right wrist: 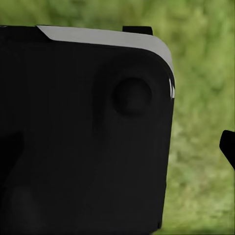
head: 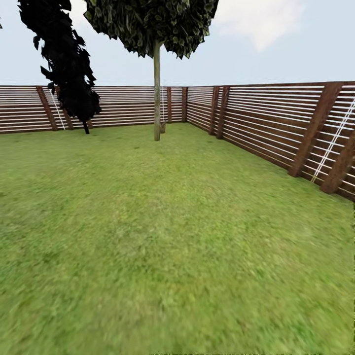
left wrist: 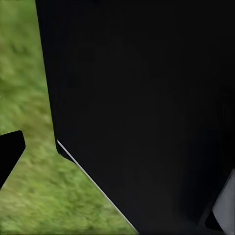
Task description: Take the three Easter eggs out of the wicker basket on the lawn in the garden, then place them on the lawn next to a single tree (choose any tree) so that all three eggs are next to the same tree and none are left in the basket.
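The wide flat lawn of bright green grass [head: 162, 236] takes up most of the head view, running from the near edge back to a brown horizontal-slat wooden fence [head: 276, 128] that bounds the garden along the far side and down the right, meeting in a corner behind the trees. Above the fence is pale blue sky with a white cloud [head: 261, 22] at upper right. Two trees stand near the far fence: a dark, black-leaved cypress-like tree [head: 66, 69] at the left, and to its right a thin-trunked tree with a green leafy crown [head: 157, 93] rising from the grass in front of the fence corner. In the left wrist view a large flat black body of the robot [left wrist: 147, 107] with a thin pale edge covers most of the frame, grass beside it and a small dark tip [left wrist: 10, 152] at the edge; whether that gripper is wide or narrow cannot be told. In the right wrist view a black rounded housing with a grey upper rim [right wrist: 83, 137] sits over blurred grass, a small dark tip [right wrist: 228, 147] showing at the side; that gripper's opening cannot be told either
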Tool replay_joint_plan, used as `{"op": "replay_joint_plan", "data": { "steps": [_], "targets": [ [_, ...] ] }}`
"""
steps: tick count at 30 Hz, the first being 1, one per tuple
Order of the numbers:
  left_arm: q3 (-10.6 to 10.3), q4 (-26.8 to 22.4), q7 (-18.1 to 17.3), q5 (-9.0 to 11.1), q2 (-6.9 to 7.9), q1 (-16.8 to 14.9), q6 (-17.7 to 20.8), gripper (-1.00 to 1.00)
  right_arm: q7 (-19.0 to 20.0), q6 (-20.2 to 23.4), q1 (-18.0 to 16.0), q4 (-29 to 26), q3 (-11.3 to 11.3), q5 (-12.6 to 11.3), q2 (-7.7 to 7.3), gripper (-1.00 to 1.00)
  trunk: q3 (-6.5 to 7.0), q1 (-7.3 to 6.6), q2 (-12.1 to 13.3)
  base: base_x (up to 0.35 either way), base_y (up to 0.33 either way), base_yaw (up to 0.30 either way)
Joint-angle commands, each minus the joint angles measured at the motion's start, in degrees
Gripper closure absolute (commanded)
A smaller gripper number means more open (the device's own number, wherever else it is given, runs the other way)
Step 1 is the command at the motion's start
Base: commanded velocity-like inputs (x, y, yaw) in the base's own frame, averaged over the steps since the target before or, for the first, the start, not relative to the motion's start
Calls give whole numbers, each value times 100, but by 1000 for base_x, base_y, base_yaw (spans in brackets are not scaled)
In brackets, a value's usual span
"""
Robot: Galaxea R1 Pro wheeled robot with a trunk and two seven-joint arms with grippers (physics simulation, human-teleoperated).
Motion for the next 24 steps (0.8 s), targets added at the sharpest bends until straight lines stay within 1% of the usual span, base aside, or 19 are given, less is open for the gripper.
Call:
{"op": "replay_joint_plan", "data": {
  "steps": [1,7,24],
  "targets": [
    [4,-6,-5,7,0,2,-8,-100,6,-19,-3,6,4,5,0,-100,-13,0,-2,0,0,-98],
    [4,-6,-5,7,0,2,-8,-100,6,-18,-3,6,4,5,-1,-100,-67,0,-2,0,0,-47],
    [4,-6,-5,7,0,2,-9,-100,6,-13,-3,6,12,5,-2,-100,-221,0,-2,0,0,-1]
  ]
}}
